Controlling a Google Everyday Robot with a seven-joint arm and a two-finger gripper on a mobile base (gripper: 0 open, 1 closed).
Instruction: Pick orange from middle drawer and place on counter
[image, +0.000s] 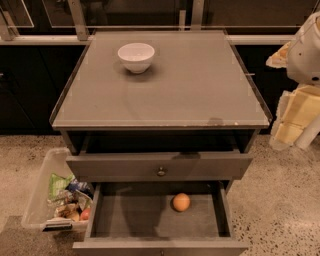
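Observation:
The orange (181, 202) lies on the dark-grey floor of the open middle drawer (135, 217), right of centre and towards the back. The counter (180, 85) is the flat grey cabinet top above it. My gripper (294, 117) hangs at the right edge of the view, beside the counter's right side and well above and right of the orange. It holds nothing that I can see. A white rounded part of my arm (306, 47) is above it.
A white bowl (136, 56) stands on the counter at the back left. A partly open grey drawer with a small knob (161, 171) sits above the open drawer. A clear bin (42, 195) of packets, with a small red item (85, 214), stands on the floor to the left.

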